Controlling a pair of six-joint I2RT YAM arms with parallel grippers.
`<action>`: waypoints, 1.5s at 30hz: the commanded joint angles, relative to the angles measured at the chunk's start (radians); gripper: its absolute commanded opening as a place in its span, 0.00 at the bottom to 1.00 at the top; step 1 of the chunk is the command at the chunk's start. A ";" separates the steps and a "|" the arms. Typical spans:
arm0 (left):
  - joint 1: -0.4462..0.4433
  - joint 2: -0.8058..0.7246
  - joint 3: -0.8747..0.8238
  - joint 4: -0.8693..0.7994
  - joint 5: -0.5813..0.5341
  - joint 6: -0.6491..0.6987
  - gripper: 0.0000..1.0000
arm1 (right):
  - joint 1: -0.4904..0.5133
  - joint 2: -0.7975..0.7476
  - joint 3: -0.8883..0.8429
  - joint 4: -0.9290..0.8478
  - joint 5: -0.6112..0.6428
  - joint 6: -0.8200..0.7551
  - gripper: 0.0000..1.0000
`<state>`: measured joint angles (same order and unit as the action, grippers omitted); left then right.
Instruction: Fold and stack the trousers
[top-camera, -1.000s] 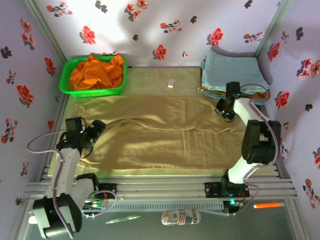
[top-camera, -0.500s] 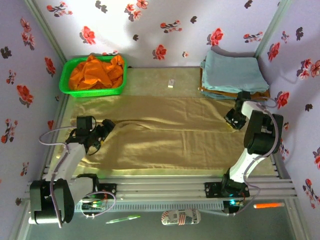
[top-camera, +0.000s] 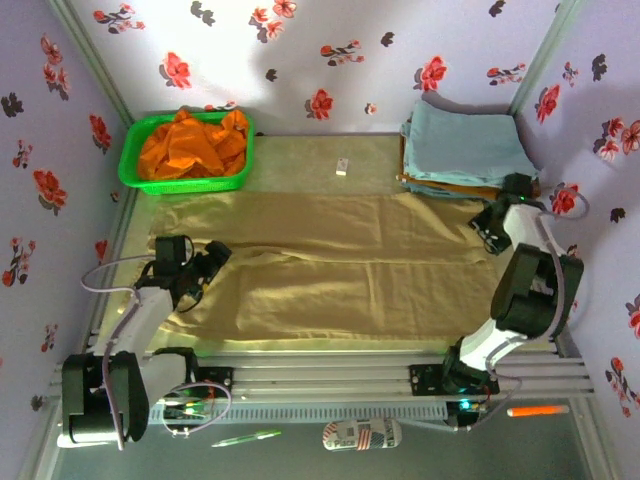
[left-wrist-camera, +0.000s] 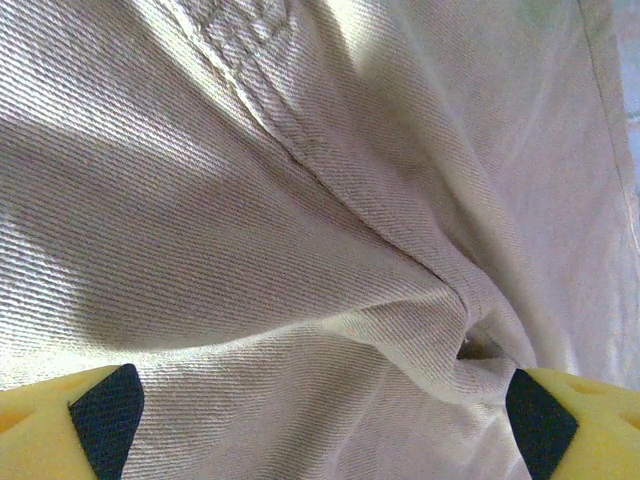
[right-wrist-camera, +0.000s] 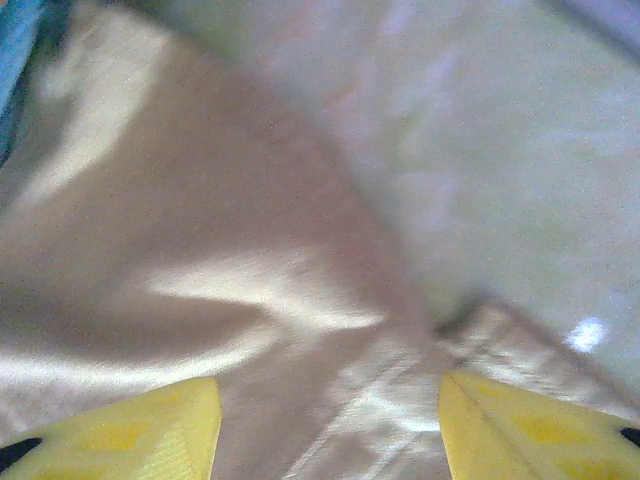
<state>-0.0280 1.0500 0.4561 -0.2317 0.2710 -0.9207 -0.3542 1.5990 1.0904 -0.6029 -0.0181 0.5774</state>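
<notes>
The tan trousers (top-camera: 340, 265) lie spread flat across the table, reaching from the left arm to the right arm. My left gripper (top-camera: 213, 262) sits low over their left end, jaws wide open. In the left wrist view its yellow fingers (left-wrist-camera: 60, 430) straddle a seam and a raised fold of the trousers (left-wrist-camera: 300, 200). My right gripper (top-camera: 487, 224) hovers at the far right corner of the cloth. The right wrist view is blurred; there the right gripper (right-wrist-camera: 330, 420) stands open over a hemmed edge of the trousers (right-wrist-camera: 200, 250), with nothing held.
A green basket (top-camera: 128, 172) holding an orange garment (top-camera: 195, 140) stands at the back left. A folded pale blue cloth stack (top-camera: 465, 145) lies at the back right, just beyond the right gripper. A small white tag (top-camera: 342, 166) lies on the mat behind the trousers.
The right gripper moved right and back, drawing the right end of the trousers out flat, then opened and let go. The left gripper shifted slightly right and stayed open.
</notes>
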 joint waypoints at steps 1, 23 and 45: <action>0.007 0.013 -0.014 0.036 0.022 0.015 0.97 | -0.080 0.004 -0.082 -0.008 0.004 0.047 0.59; 0.025 0.062 -0.056 0.111 0.057 0.036 0.97 | 0.000 0.157 0.078 -0.064 -0.001 -0.040 0.53; 0.028 0.081 -0.066 0.139 0.082 0.049 0.97 | 0.049 0.018 0.048 -0.108 0.061 0.034 0.62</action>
<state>-0.0063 1.1248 0.4046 -0.1112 0.3325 -0.8974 -0.2737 1.6951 1.1824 -0.6868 0.0235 0.5564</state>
